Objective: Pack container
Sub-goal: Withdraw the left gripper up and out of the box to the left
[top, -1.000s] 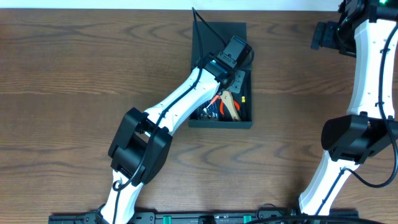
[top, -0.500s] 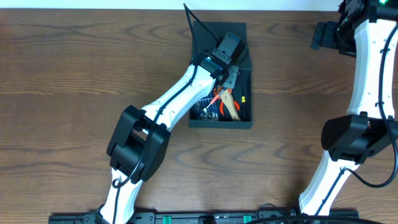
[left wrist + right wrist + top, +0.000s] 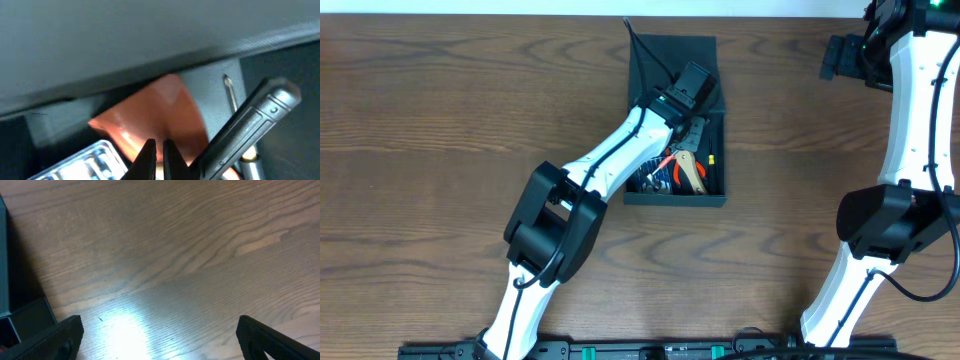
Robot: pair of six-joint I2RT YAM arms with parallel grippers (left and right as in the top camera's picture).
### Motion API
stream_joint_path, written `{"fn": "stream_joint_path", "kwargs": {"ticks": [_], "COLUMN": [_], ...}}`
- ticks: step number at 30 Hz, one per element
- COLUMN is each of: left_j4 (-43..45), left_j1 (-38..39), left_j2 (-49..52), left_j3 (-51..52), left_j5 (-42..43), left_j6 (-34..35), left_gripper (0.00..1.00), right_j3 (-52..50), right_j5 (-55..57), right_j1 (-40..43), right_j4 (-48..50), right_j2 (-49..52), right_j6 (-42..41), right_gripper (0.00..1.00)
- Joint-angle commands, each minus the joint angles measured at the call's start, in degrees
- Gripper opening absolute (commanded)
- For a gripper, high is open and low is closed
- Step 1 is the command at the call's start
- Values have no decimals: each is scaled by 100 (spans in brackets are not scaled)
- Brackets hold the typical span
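The container (image 3: 675, 198) is a dark teal-grey box at the table's far middle, its flap lid (image 3: 685, 50) standing open at the back. Orange-handled pliers (image 3: 686, 170) and other small tools lie inside. My left gripper (image 3: 692, 108) reaches down into the box. In the left wrist view its fingers (image 3: 159, 151) are shut with nothing between them, right over a broad, flat orange piece (image 3: 160, 112), with the lid (image 3: 150, 40) close above. My right gripper (image 3: 840, 57) is at the far right, away from the box; in its wrist view it (image 3: 160, 337) is open and empty over bare wood.
A metal-handled tool (image 3: 250, 125) and a thin screwdriver shaft (image 3: 230, 95) lie to the right of the left fingers, and a shiny metal piece (image 3: 85, 160) to the left. A dark box edge (image 3: 20, 320) shows at the left of the right wrist view.
The left wrist swung back-left inside the box, nudging the lid's edge, then came partly back. The left elbow shifted right. The right arm has not moved.
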State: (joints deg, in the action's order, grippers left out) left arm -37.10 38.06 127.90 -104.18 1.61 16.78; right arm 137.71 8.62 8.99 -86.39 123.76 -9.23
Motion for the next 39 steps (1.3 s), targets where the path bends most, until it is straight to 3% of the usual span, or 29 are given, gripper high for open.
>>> {"fn": "stream_joint_path", "kwargs": {"ticks": [1, 15, 20, 23, 27, 32, 39], "left_j4": [-101, -179, -179, -170, -153, -186, -581], "left_j1": [111, 101, -131, -284, -501, -820, -1318], "left_j2": [50, -63, -417, -778, -1274, -1836, -2227], "left_j3": [-127, -133, -151, -151, -151, -151, -149], "left_j5": [249, 11, 11, 11, 11, 13, -284], "left_j6": [72, -20, -42, -42, -42, -39, -37], "left_gripper": [6, 7, 27, 56, 72, 81, 81], "right_j3": [98, 98, 98, 98, 98, 98, 98], "right_j5": [35, 37, 37, 35, 35, 35, 37], "right_j1": [-7, -7, -7, -7, -7, -7, -7], "right_j4": [-17, -17, -17, -17, -17, -17, -17], "right_j2": [-52, -52, -52, -52, -52, -52, -52], "right_j6": [-81, -81, -81, -81, -81, -81, -81], "right_gripper": [99, 99, 99, 99, 99, 99, 99]}}
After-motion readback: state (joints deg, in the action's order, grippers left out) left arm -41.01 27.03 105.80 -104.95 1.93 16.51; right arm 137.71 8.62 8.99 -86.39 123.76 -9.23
